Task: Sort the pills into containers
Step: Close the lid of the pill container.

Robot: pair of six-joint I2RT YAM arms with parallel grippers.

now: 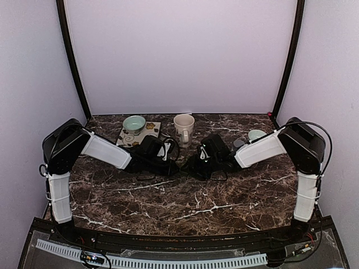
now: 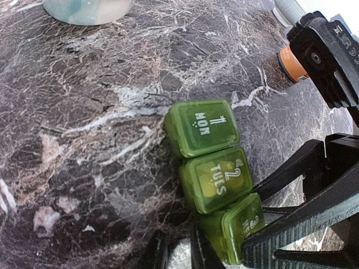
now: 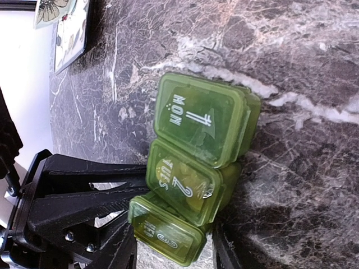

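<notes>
The right hand (image 3: 174,255) has its fingers set on either side of the WED end of the pill box (image 3: 196,157), pressed close to both sides. It looks like a bracing hold, pinning the box flat so it will not slide when a lid is worked. The left hand (image 2: 178,246) sits low at that same end, its fingers drawn nearly together just beside the WED compartment. I cannot tell whether they pinch a lid tab, press the box, or hold nothing. With one hand steadying and the other at the lid edge, the likely aim is prying that compartment open.

The pill box lies flat on the tabletop (image 1: 185,207), between the two hands near the middle, with the MON and TUES lids down and the WED lid tilted up, partly open. Something yellowish shows through the TUES lid, too blurred to name. From above, the arms hide the box completely.

Farther out, an orange cylinder (image 2: 291,61) stands upright beyond the right hand. A mug (image 1: 183,129) and a bowl (image 1: 134,124) stand at the back, well apart from the work and out of the arms' way.
</notes>
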